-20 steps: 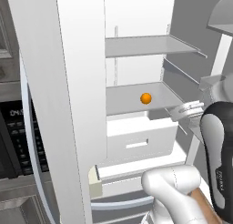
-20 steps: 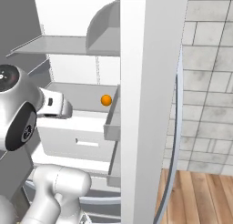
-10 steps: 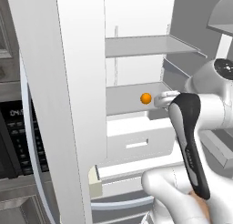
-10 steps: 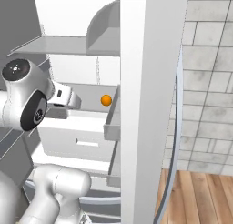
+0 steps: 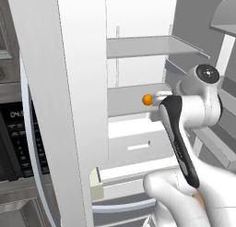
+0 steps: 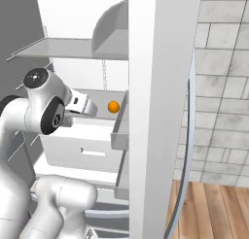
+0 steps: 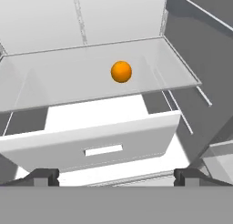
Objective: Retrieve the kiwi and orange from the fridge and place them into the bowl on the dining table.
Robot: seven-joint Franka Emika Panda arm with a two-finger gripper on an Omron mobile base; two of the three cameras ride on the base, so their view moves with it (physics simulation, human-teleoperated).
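Orange [image 7: 121, 71] fruit sat alone on the grey middle shelf [image 7: 68, 77] of the fridge [image 5: 69, 106], right of the shelf's centre and away from its front edge, so nothing blocked a straight reach. Fridge doors stood wide, giving the arm room. Fingers [image 7: 45, 175] were spread fully apart and grasping nothing, the gripper [image 7: 116, 176] short of the shelf's front edge and aimed at the fruit, apparently lined up for an approach. Hand [image 5: 162, 98] in the left base view was just beside the fruit, not touching. White drawer [image 7: 91, 145] below stuck out, a likely bump risk if the hand dropped. Kiwi, bowl: can't tell where.
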